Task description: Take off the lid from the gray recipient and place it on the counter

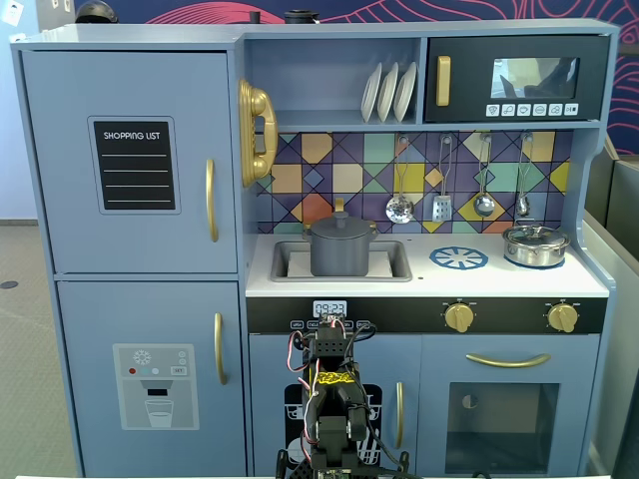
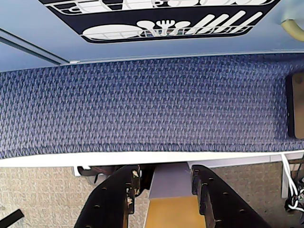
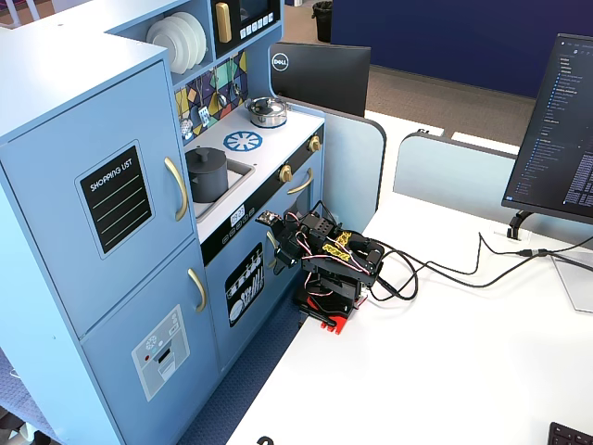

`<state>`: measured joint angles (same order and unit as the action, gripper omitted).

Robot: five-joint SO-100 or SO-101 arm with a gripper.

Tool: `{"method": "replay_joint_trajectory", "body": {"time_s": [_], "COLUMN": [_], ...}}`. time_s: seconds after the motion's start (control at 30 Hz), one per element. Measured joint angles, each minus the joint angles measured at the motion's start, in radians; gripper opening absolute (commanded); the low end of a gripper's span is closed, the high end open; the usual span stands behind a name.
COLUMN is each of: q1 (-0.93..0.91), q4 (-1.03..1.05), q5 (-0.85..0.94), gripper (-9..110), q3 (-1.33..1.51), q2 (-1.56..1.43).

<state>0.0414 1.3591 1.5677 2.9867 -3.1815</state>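
Nothing of the task is done yet. On the counter [image 1: 519,281], the gray recipient [image 1: 340,253] sits in the sink at about 9 o'clock from the burner ring [image 1: 459,258], the lid [image 1: 340,225] on top. The arm is folded low; its jaws [image 2: 164,183] are parted, holding nothing.

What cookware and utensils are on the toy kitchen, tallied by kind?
Pots: 2 - dark gray matte pot in the sink, shiny silver pot on the white counter
Lids: 2 - dark gray lid, silver lid, both on
White plates: 3
Hanging utensils: 4
Total: 11
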Motion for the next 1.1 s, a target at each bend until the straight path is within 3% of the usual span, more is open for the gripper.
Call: {"method": "replay_joint_trajectory", "body": {"time_s": [0.2, 0.73, 0.9, 1.1], "q1": [-0.074, -0.061, -0.077, -0.037], "q4": [0.000, 0.011, -0.199, -0.618], "q5": [0.000, -0.035, 0.037, 0.000], "gripper": [0, 0, 0, 0], "q3": [0.000, -0.095, -0.265, -0.426], "q2": [-0.003, 0.000, 0.021, 0.092]}}
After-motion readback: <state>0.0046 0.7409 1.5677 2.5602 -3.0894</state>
